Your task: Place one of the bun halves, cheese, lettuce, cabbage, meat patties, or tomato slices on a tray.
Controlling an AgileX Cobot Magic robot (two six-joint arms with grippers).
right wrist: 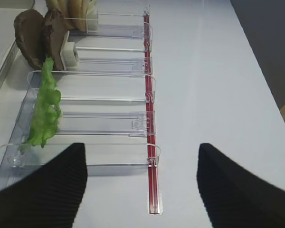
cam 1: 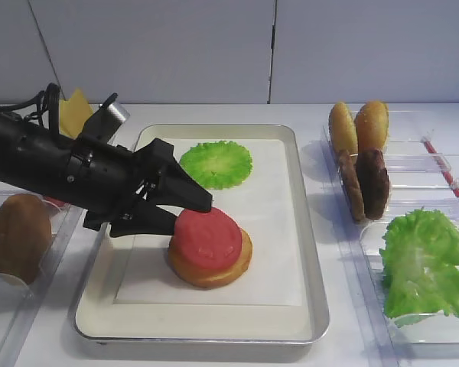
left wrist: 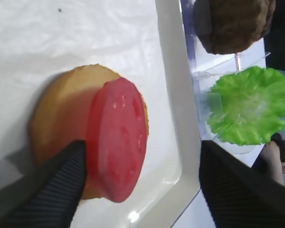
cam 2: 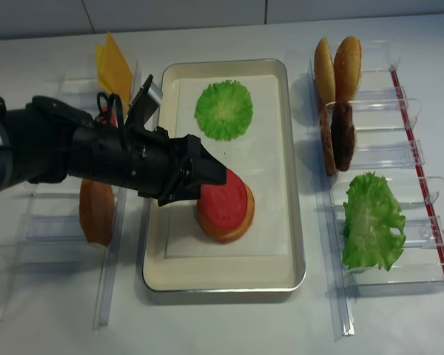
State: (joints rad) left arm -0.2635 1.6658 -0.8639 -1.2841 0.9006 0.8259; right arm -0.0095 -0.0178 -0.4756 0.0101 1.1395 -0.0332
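Note:
A red tomato slice [cam 1: 208, 235] [left wrist: 118, 142] lies tilted on a golden bun half [cam 1: 214, 267] [left wrist: 61, 118] near the front of the silver tray [cam 1: 310, 275] [cam 2: 294, 222]. My left gripper [cam 1: 193, 217] [left wrist: 142, 190] [cam 2: 206, 188] is open at the slice's left edge, holding nothing; one finger [left wrist: 52, 190] sits against the slice's rim. A round green leaf [cam 1: 216, 164] rests at the tray's back. Over the table by the right racks, my right gripper [right wrist: 142, 185] is open with nothing between its fingers.
Clear racks on the right hold two bun halves [cam 1: 358, 126], dark patties [cam 1: 367, 183] and a lettuce leaf [cam 1: 424, 264] [right wrist: 45, 109]. On the left, racks carry another bun half [cam 1: 19, 233] and yellow cheese [cam 1: 74, 113]. A red strip [right wrist: 151, 142] edges the right racks.

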